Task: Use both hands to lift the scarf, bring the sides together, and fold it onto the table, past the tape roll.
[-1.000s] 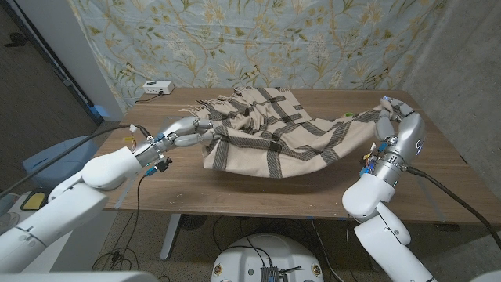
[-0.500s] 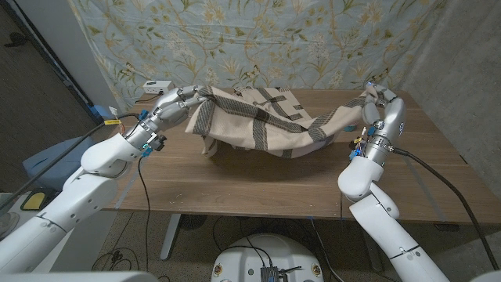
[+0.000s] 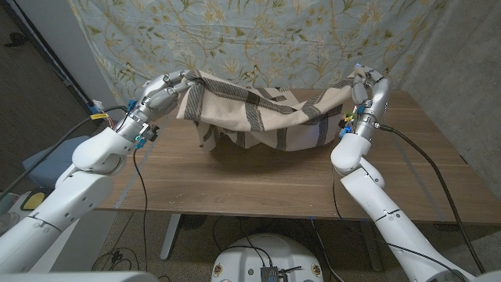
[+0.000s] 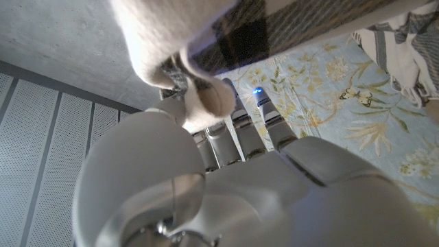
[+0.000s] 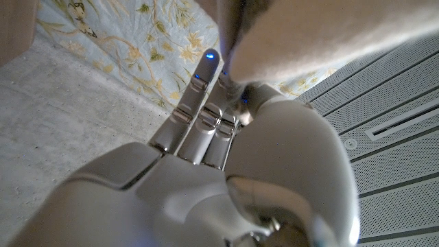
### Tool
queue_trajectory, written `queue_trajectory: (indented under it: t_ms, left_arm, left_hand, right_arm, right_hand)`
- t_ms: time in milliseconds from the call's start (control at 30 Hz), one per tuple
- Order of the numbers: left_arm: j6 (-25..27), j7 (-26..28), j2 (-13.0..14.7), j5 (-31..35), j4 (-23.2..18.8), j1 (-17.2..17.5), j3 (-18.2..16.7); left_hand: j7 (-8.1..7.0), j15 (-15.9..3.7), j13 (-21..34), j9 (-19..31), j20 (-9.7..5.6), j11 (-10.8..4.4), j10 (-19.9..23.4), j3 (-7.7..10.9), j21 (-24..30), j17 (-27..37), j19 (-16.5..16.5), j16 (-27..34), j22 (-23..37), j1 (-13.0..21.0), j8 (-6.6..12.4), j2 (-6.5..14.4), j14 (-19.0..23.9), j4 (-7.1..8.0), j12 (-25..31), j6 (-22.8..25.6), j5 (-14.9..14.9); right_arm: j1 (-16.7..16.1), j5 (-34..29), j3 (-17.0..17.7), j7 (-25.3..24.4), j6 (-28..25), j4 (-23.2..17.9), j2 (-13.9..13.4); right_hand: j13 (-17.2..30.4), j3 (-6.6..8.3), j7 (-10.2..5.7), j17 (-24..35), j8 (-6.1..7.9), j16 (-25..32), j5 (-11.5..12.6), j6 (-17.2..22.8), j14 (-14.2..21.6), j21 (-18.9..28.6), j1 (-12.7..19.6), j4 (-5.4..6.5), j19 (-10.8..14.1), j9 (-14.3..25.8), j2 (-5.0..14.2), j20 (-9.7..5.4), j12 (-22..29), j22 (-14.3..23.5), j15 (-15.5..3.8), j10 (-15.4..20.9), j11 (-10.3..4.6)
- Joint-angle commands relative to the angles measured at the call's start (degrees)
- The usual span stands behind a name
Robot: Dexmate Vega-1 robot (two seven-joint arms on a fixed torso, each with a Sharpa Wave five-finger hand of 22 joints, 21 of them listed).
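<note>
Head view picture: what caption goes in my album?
Left hand and right hand hold a beige plaid wool scarf sagging above the wooden table.

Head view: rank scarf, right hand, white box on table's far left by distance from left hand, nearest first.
From the left hand:
1. scarf, gripped in its fingers
2. white box, just behind it at the table's far-left corner
3. right hand, across at the scarf's other end

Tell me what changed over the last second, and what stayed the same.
Both hands rose, lifting the scarf higher, still slung between them. The left hand and right hand kept gripping its ends. The table is unchanged.
</note>
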Motion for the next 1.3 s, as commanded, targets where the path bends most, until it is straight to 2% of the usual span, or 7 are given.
queue_trajectory:
  t_ms: [33,300,467,667,1000,1200,1300]
  left_arm:
    - [3.0,11.0,-1.3,7.1,-2.7,2.3,-3.9]
    - [9.3,19.4,-1.2,14.5,-4.3,1.1,-5.0]
    - [15.1,26.4,-0.7,23.2,-6.2,-0.2,-4.9]
    - [20.1,31.2,-0.6,29.9,-6.7,-3.3,-3.0]
    - [31.6,40.7,-0.7,42.8,-8.4,-7.5,0.9]
    - [38.4,44.7,-0.6,49.5,-9.2,-10.1,4.0]
    - [42.6,46.6,-0.6,53.4,-9.1,-12.3,6.6]
  left_hand:
    - [4.1,-8.23,0.5,0.5,0.07,-0.24,-0.2,0.56,0.4,0.1,0.2,-0.2,0.3,0.5,8.26,-0.3,0.5,0.0,0.5,4.0,0.4]
    - [4.25,-8.21,1.0,1.0,-0.03,-0.1,-0.4,0.87,0.6,0.1,0.2,-0.2,0.3,0.6,8.5,-0.3,0.6,0.0,0.9,3.8,0.4]
    - [4.3,-8.15,1.2,1.1,-0.06,-0.05,-0.5,0.98,0.7,0.1,0.1,-0.3,0.4,0.5,8.53,-0.4,0.5,0.03,1.2,3.7,0.3]
    - [4.25,-8.23,1.6,0.9,-0.07,-0.15,-0.6,1.17,0.8,0.1,0.1,-0.3,0.4,0.6,8.45,-0.5,0.5,0.03,1.4,3.8,0.3]
    - [4.16,-8.14,2.1,0.9,-0.07,-0.23,-0.7,1.34,1.0,0.1,0.1,-0.4,0.4,0.5,8.45,-0.6,0.3,0.1,1.8,3.9,0.2]
    - [3.88,-8.19,2.4,0.7,-0.06,-0.49,-0.9,1.46,1.2,0.1,0.1,-0.4,0.4,0.5,8.24,-0.7,0.3,0.08,2.1,3.8,0.2]
    - [3.92,-8.19,2.4,0.5,-0.09,-0.65,-0.9,1.48,1.2,0.2,0.2,-0.4,0.4,0.5,8.22,-0.8,0.3,0.06,2.1,4.0,0.1]
  right_arm:
    - [10.1,2.1,-3.0,1.0,1.1,8.5,0.3]
    - [15.1,2.7,-5.1,1.6,0.6,13.2,0.4]
    - [18.0,3.4,-6.3,2.0,0.3,16.1,0.8]
    - [21.8,4.0,-8.0,2.6,0.9,20.3,1.1]
    - [28.1,4.8,-10.7,2.5,2.2,28.5,2.4]
    - [31.9,5.2,-12.6,2.5,3.2,34.4,3.2]
    - [34.7,5.5,-13.7,2.6,3.9,38.8,4.3]
  right_hand:
    - [0.2,0.14,0.01,0.3,-0.33,-0.1,0.2,0.6,0.2,0.5,-0.2,-0.16,-0.4,0.1,0.45,-4.43,-0.1,0.0,-0.34,1.9,1.21]
    - [0.2,0.18,-0.1,0.4,-0.47,-0.3,0.2,0.6,0.1,0.9,-0.2,-0.2,-0.6,0.2,0.45,-4.48,-0.4,-0.1,-0.31,2.1,1.19]
    - [0.3,0.21,-0.1,0.5,-0.56,-0.4,0.2,0.7,0.1,1.1,-0.3,-0.19,-0.7,0.2,0.49,-4.48,-0.7,-0.2,-0.29,2.0,1.16]
    - [0.3,0.23,0.01,0.6,-0.68,-0.4,0.2,0.6,0.0,1.4,-0.4,-0.19,-0.9,0.2,0.5,-4.46,-1.0,-0.2,-0.28,2.1,1.14]
    - [0.3,0.29,-0.1,0.7,-0.78,-0.6,0.2,0.7,0.0,1.8,-0.4,-0.25,-1.1,0.2,0.52,-4.49,-1.3,-0.3,-0.32,2.2,1.12]
    - [0.4,0.31,-0.11,0.8,-0.85,-0.6,0.2,0.7,0.0,2.1,-0.5,-0.28,-1.2,0.2,0.49,-4.53,-1.5,-0.4,-0.3,2.2,1.17]
    - [0.4,0.34,-0.12,0.8,-0.9,-0.7,0.2,0.7,0.0,2.2,-0.5,-0.31,-1.3,0.2,0.5,-4.53,-1.5,-0.4,-0.33,2.3,1.19]
